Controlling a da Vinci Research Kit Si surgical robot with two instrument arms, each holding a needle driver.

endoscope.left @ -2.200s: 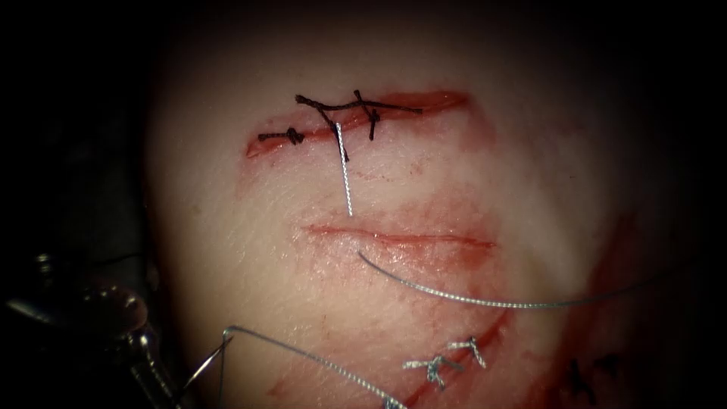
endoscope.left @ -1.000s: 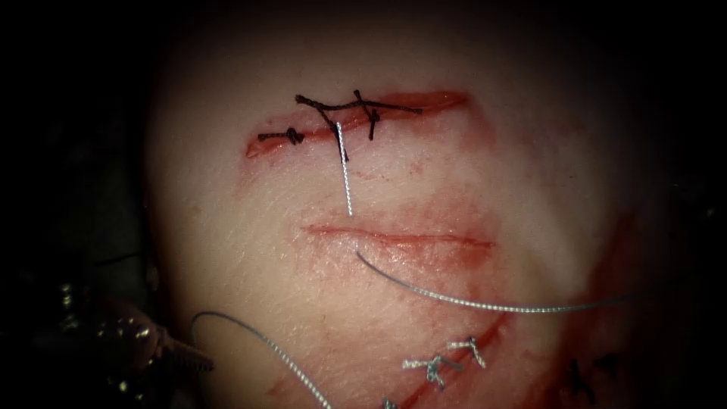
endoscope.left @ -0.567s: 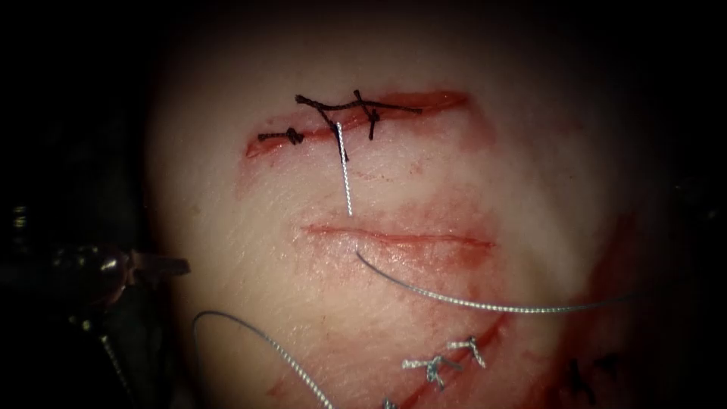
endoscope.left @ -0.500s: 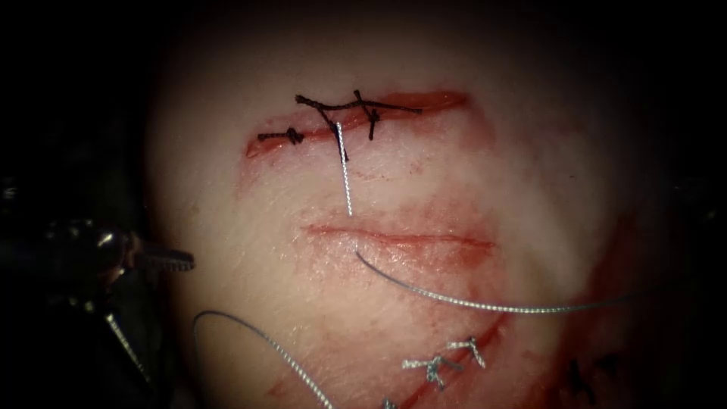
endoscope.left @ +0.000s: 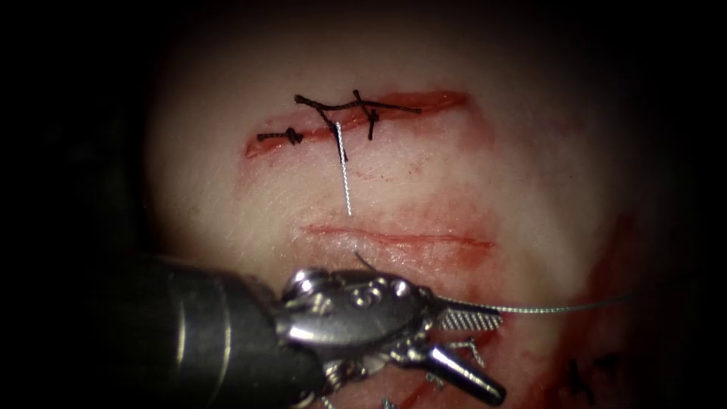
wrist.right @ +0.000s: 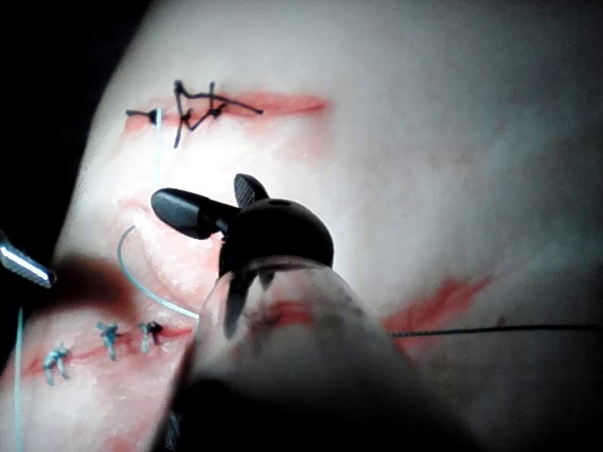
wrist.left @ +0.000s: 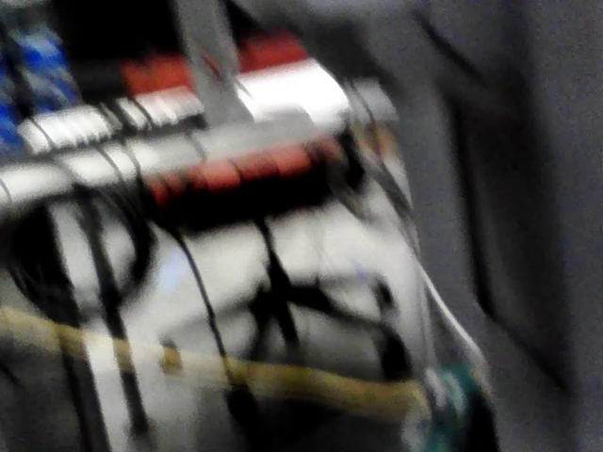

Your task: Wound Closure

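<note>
Endoscope view: found the left pincer point(endoscope.left: 496, 356) gaping wide at lower centre, gripping nothing, its upper jaw just beside the thread point(endoscope.left: 545, 308), below the middle cut point(endoscope.left: 401, 238) in the tissue point(endoscope.left: 530, 189). Left wrist view: could make out nothing. Right wrist view: found the right pincer point(wrist.right: 200, 190) parted, empty, over the tissue. Could not tell the needle's place.

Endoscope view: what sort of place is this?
Probably a suturing practice bench: tissue with an open cut, dark stitches, loose thread, and left tool and right tool, both open, holding nothing.
</note>
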